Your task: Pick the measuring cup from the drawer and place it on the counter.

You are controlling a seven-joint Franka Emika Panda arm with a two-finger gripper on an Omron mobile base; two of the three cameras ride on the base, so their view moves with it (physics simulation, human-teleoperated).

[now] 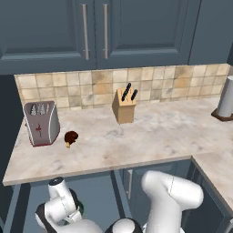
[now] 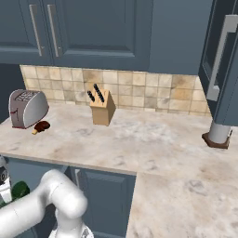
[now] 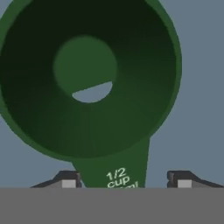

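cup: green measuring cup (image 3: 89,78) is lying on the drawer (image 3: 199,109) floor, bowl mouth facing the hand cam, filling it from 9 to 3 o'clock.
handle: it is running from the bowl toward 6 o'clock, so the long axis is pointing straight back into the hand; "1/2 cup" is printed on it.
gripper: gripper (image 3: 123,180) is sitting low over the drawer, under the counter (image 1: 136,136) edge; tips at approx 7 and 5 o'clock.
jaws: standing apart, one each side of the handle, gaps showing both sides, so nothing gripped yet.
key relation: handle is sitting between the tips, nearer the 7 o'clock one; closing across its width looks right, I judge.
risk: off-centre handle may twist when squeezed.
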